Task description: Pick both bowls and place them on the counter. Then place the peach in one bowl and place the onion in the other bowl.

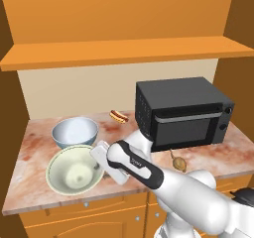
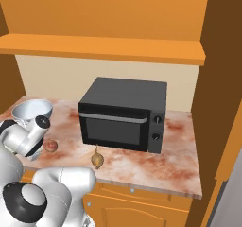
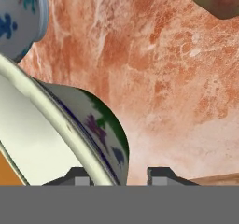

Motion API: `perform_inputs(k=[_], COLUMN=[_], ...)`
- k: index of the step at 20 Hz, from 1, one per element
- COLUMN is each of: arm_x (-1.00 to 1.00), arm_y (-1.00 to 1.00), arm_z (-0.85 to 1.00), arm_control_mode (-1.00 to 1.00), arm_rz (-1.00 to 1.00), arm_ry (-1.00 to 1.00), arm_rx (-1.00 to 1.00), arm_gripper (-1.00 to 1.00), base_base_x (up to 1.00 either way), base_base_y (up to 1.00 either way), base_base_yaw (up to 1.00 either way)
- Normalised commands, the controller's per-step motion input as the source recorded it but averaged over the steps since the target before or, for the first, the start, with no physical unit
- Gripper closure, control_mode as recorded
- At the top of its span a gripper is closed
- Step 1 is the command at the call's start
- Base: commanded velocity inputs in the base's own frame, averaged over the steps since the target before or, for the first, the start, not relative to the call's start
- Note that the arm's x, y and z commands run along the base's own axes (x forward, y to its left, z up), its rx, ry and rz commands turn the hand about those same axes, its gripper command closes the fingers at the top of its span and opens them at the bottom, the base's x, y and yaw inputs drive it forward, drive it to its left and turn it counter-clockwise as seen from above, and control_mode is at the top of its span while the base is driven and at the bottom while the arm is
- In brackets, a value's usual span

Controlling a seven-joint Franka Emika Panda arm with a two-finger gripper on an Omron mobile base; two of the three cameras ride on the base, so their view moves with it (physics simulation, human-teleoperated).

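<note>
Two bowls sit on the counter (image 1: 34, 152) in front of you, left of the black microwave oven (image 1: 186, 113), which is the largest thing on the marbled slab. Nearer the front edge you have the cream bowl (image 1: 74, 171), wide and flared, upright; just behind it, toward the wall, stands the white bowl (image 1: 74, 132) with the blue pattern, also upright, the two rims close together. Your gripper (image 3: 116, 174) is down at the cream bowl's right rim: in the hand view one dark finger (image 3: 77, 176) shows on the inner side of the rim and the other on the outer side, standing a little off the wall, so the jaws look parted and astride the rim rather than clamped on it. Behind the bowls, near the wall, you can see a hot dog (image 1: 118, 116) in its bun. The onion (image 2: 97, 160) lies in front of the oven, stem pointing back toward it. The peach (image 2: 50, 146) rests on the slab left of the onion, close beside the arm.
</note>
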Motion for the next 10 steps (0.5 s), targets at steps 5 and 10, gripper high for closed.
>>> perform_inputs(k=[5,10], arm_x=[0.01,-0.02], arm_y=[0.0,-0.07], arm_z=[-0.02,0.18], arm_control_mode=[-1.0,-1.0], arm_rz=[0.0,0.0], arm_ry=[0.0,0.0], arm_rx=[0.0,0.0], arm_gripper=[-1.0,-1.0], base_base_x=[0.0,0.0], base_base_y=[0.0,0.0], base_base_yaw=[0.0,0.0])
